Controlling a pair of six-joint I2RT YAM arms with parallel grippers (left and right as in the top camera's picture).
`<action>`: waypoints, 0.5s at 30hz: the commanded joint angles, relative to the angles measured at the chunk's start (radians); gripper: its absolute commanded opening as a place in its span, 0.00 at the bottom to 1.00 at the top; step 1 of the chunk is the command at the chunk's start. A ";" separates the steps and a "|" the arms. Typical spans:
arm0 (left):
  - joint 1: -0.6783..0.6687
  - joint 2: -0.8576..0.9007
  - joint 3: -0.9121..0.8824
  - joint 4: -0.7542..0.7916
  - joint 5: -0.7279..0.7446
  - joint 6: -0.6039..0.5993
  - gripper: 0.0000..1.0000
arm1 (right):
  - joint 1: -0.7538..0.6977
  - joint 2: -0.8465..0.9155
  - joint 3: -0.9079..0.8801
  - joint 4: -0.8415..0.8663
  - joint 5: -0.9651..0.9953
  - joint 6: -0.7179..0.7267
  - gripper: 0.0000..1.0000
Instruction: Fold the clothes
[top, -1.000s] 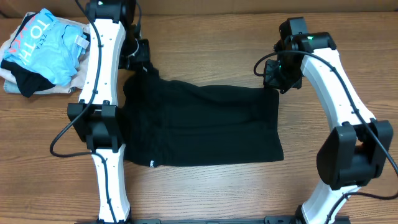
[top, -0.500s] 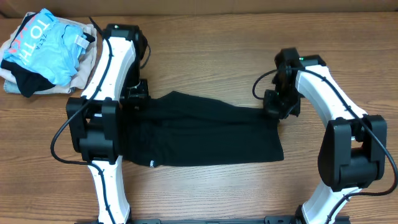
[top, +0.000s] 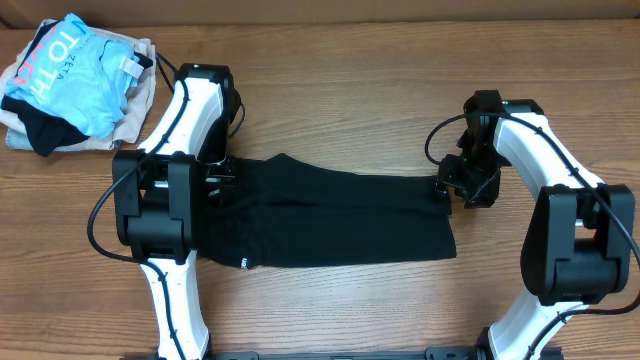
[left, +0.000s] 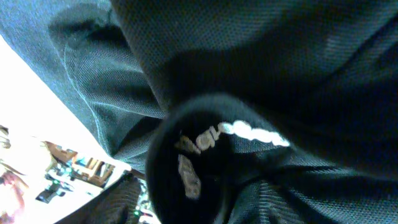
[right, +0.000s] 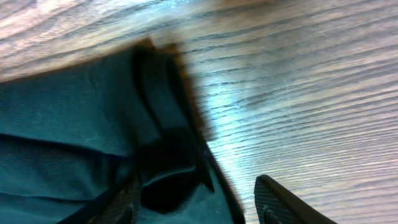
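Black short-sleeved shirt (top: 330, 220): soft thin fabric, spread as a wide band across the middle of the wooden table (top: 350, 80). Its far edge runs in a long line from the left arm to the right arm. Small white logo mark (top: 243, 265) at the near left edge.

Left gripper (top: 220, 178): at the shirt's far left corner, largely under its own arm in the overhead view. The left wrist view is filled with dark shirt fabric (left: 298, 68) pressed close, with a rounded dark shape bearing white lettering (left: 249, 132) low in the centre. The jaws are open.

Right gripper (top: 452, 188): at the shirt's far right corner. In the right wrist view the jaws stand wide. One finger (right: 280, 202) is over bare wood and the other is at the lower left against the cloth. The folded corner of the shirt (right: 168, 143) lies between them.

Light blue garment (top: 70, 70): pink-and-white lettering, on top of a pile at the far left corner of the table, well apart from the shirt.

Beige garment (top: 142, 95): under the blue one, in the same pile.
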 joint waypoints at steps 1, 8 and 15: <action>0.004 -0.003 -0.008 0.006 -0.014 0.000 0.72 | 0.002 -0.008 -0.005 0.018 -0.061 -0.028 0.63; 0.024 -0.004 0.076 0.022 0.009 -0.001 1.00 | 0.009 -0.006 -0.022 0.047 -0.115 -0.051 0.64; 0.032 -0.005 0.351 -0.022 0.053 0.001 1.00 | 0.040 -0.006 -0.157 0.173 -0.116 -0.032 0.61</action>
